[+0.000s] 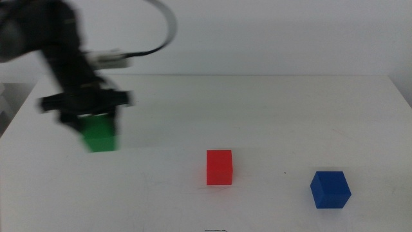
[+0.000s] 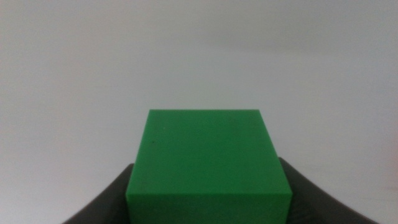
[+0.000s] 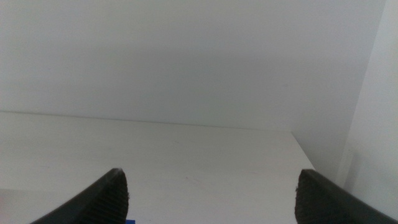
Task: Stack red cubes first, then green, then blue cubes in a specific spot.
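Green and matte, the small solid cube [image 1: 101, 135] is clamped between the dark jaws of the left gripper [image 1: 90, 116], near the left edge of the white tabletop [image 1: 270, 109]; it is lifted clear, seen through the motion blur. The small bright-red matte cube [image 1: 219, 167] rests near the front edge at the middle, well apart from the held cube and toward the table's right side, so the carry is judged to run that way. The deep-blue cube [image 1: 330, 189] sits nearer the front right corner. In the right wrist view the right gripper [image 3: 211, 199] is seen spread wide and empty. It is absent from the middle view.
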Robot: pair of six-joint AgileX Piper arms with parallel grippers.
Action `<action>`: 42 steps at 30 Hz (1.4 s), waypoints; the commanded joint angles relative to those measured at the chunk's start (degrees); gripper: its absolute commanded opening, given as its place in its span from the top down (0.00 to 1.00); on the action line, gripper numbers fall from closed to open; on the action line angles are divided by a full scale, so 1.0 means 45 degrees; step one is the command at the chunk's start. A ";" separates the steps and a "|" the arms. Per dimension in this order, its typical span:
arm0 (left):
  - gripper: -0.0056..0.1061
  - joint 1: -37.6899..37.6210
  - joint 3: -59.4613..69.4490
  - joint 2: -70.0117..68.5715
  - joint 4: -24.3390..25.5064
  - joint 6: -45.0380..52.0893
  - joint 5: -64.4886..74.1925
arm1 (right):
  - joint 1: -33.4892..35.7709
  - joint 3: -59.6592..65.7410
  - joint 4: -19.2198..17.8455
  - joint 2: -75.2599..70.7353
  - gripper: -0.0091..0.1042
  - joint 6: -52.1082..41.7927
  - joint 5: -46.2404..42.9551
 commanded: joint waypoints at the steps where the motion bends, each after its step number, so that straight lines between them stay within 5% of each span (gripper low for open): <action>1: 0.90 -0.1294 -0.0892 -0.0605 -0.0262 -0.1755 0.1416 | -0.0075 -0.0230 -0.0062 -0.0251 0.09 -0.0209 -0.0936; 7: 0.81 -0.4540 -0.2532 0.0165 -0.0216 -0.4404 0.1370 | -0.0075 -0.0230 -0.0062 -0.0251 0.09 -0.0209 -0.0936; 13: 0.76 -0.6082 -0.4310 0.1708 -0.0277 -0.5036 0.1373 | -0.0075 -0.0230 -0.0062 -0.0251 0.09 -0.0209 -0.0936; 42: 0.76 -0.6376 -0.4670 0.2416 -0.0179 -0.4951 0.1370 | -0.0075 -0.0230 -0.0062 -0.0251 0.09 -0.0209 -0.0936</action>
